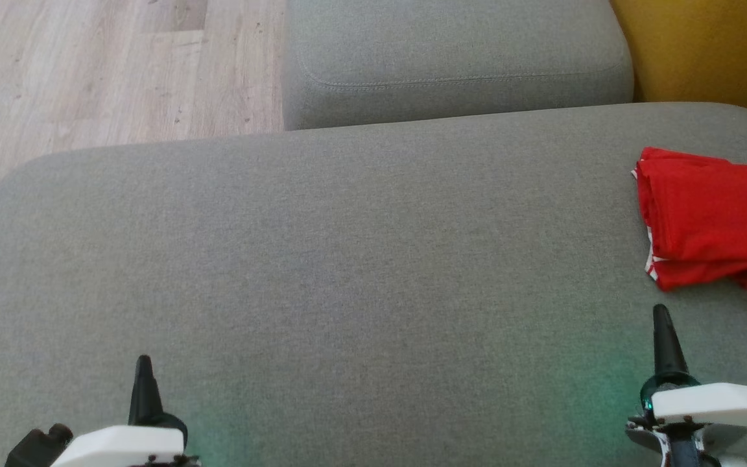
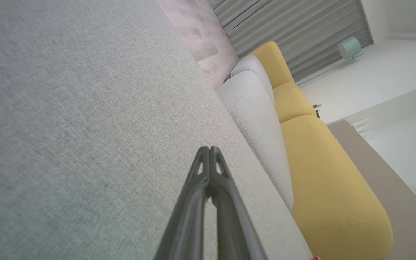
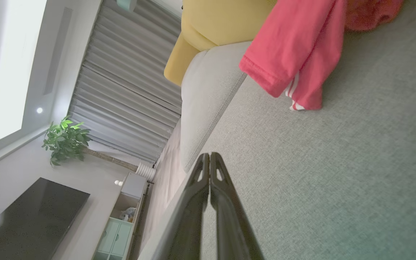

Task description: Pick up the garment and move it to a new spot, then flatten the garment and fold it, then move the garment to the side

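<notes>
The garment (image 1: 714, 217) is red with white stripes on a hem and lies folded at the right edge of the grey cushion (image 1: 347, 259); the right wrist view shows the garment (image 3: 294, 54) ahead near the top. My right gripper (image 1: 661, 310) hovers just in front of it, shut with nothing held, its fingertips (image 3: 209, 156) pressed together. At the lower left my left gripper (image 1: 144, 359) sits far from the garment, also shut and empty, with its tips (image 2: 209, 148) touching over bare cushion.
A second grey cushion (image 1: 451, 58) lies behind the big one. Yellow sofa upholstery (image 1: 711, 45) rises at the back right. Pale wood floor (image 1: 88, 71) lies off the cushion's far left edge.
</notes>
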You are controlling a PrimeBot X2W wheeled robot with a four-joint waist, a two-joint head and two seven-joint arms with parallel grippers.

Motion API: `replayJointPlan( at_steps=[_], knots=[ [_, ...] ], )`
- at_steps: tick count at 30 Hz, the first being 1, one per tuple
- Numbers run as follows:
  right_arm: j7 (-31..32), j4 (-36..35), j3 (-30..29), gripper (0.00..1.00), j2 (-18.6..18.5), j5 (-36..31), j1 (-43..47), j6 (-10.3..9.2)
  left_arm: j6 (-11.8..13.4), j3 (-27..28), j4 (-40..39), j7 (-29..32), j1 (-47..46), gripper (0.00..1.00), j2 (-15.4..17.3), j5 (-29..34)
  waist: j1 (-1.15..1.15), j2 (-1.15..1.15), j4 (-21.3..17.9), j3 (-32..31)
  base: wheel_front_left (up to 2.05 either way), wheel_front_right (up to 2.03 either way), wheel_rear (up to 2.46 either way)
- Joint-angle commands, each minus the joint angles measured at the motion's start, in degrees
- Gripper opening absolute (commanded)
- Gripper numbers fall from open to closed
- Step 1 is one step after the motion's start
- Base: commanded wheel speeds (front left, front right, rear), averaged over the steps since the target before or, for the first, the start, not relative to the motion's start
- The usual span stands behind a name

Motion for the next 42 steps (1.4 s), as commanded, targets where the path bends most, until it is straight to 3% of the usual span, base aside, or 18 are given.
replayJointPlan(
  at_steps=[1,42],
  knots=[
    [0.66,-1.56,0.29,0.00,-1.11,2.32,-3.47,-0.03,-0.55,2.04,-1.36,0.60,-3.39,0.00,0.84,-2.08,0.00,0.00,0.01,0.04,0.00,0.00,0.00],
    [7.39,-0.28,-3.63,0.00,-1.07,31.48,-8.72,-0.04,-4.88,7.63,0.17,7.46,-9.46,0.00,0.68,-29.15,0.00,0.00,0.21,0.96,0.00,0.00,0.00]
  ],
)
